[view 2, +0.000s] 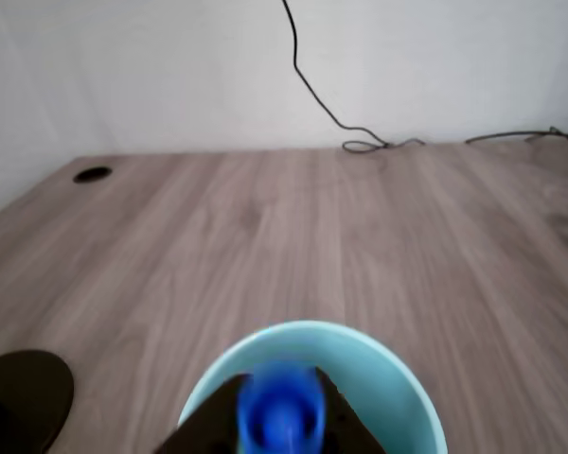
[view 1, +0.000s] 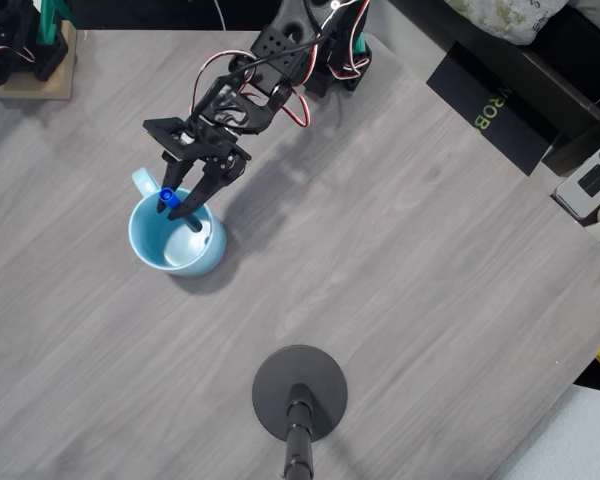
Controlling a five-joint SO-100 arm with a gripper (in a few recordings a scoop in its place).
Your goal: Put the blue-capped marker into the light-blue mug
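The light-blue mug (view 1: pixel 177 236) stands upright on the wooden table, its small handle toward the upper left in the overhead view. My black gripper (view 1: pixel 179 205) hangs over the mug's upper rim, shut on the blue-capped marker (view 1: pixel 167 198), whose blue cap shows between the fingers. In the wrist view the blurred blue cap of the marker (view 2: pixel 282 413) sits end-on between the two dark fingers, directly above the open mouth of the mug (view 2: pixel 398 378).
A black round stand base (view 1: pixel 299 392) with a pole sits at the near table edge, also at the left edge as a dark disc (view 2: pixel 24 388). A wooden block (view 1: pixel 35 70) lies top left. Black cables (view 2: pixel 360 142) trail along the table's far end.
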